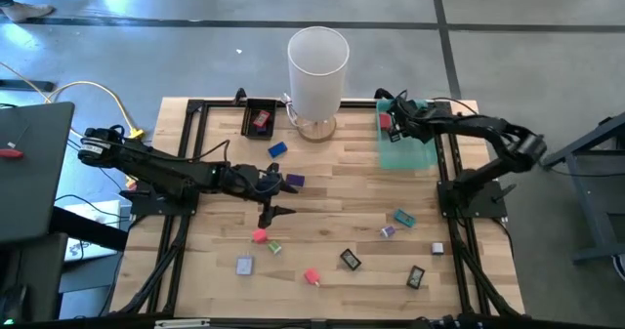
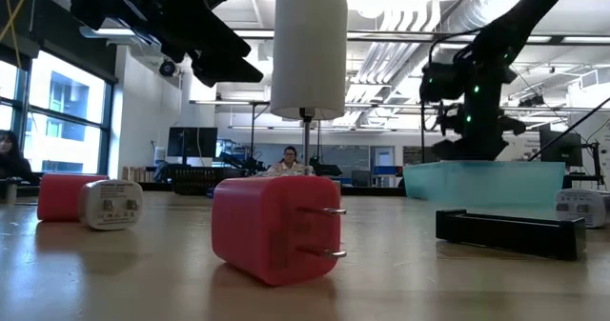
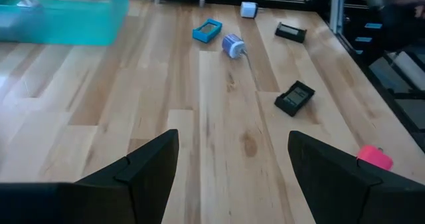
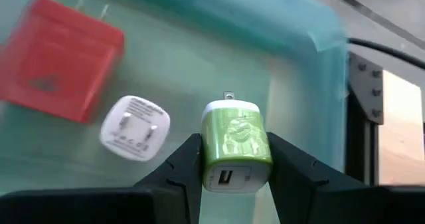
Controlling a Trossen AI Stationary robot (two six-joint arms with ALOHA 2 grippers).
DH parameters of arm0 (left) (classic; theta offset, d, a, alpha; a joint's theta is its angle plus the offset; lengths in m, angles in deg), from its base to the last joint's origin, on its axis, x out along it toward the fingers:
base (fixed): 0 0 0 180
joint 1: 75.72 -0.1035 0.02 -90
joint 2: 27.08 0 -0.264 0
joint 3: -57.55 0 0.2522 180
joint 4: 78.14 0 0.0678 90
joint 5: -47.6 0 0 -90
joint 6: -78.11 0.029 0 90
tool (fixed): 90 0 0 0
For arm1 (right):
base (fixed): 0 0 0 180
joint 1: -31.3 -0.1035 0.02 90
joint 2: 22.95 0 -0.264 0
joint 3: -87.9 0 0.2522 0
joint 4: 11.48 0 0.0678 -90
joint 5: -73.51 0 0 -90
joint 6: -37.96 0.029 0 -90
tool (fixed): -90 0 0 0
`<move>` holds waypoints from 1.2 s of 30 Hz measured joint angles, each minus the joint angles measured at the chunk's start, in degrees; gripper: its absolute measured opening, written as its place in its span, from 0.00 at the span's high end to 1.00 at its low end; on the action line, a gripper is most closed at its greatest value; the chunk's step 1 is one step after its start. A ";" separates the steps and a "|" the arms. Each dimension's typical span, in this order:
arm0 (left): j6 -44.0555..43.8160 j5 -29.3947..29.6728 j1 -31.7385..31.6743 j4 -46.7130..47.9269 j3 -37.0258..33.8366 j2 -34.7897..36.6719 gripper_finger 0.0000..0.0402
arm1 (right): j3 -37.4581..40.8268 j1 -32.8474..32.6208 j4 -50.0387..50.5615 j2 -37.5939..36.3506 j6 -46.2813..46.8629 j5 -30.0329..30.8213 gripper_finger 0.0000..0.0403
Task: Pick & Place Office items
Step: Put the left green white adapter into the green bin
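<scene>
A small green plastic charger block (image 4: 236, 146) is pinched between the two dark fingers of the right claw (image 4: 234, 159), held above the translucent teal plastic tray (image 1: 422, 151) at the counter's far right edge. Inside that tray lie two pieces: a red charger block (image 4: 58, 58) with its prongs showing and a white charger block (image 4: 135, 127).

The left claw (image 3: 232, 164) hangs over the middle of the wooden counter (image 1: 332, 222) with its fingers spread wide, holding nothing.

The small black tray (image 1: 260, 118) beside the tall white cylinder (image 1: 317, 69) holds one red piece (image 1: 261, 121). About ten more small pieces lie scattered loose across the counter, among them two pink blocks and two black ones.
</scene>
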 joint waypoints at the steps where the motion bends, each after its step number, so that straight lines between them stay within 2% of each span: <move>1: 0.00 -0.26 0.00 0.01 0.00 0.00 0.32 | 0.00 -0.04 -0.52 0.90 -0.01 0.10 0.70; 8: 0.22 -0.67 -0.04 0.00 0.00 0.00 0.32 | 0.00 -0.04 -4.22 4.71 -0.92 0.84 0.70; 24: 0.20 -0.70 -0.07 0.02 0.00 0.00 0.32 | 0.00 0.26 -6.21 4.73 -0.26 0.58 0.65; 36: 0.06 -0.72 -0.07 0.03 0.00 0.00 0.32 | -0.02 0.13 -7.35 4.73 -0.92 -2.17 0.63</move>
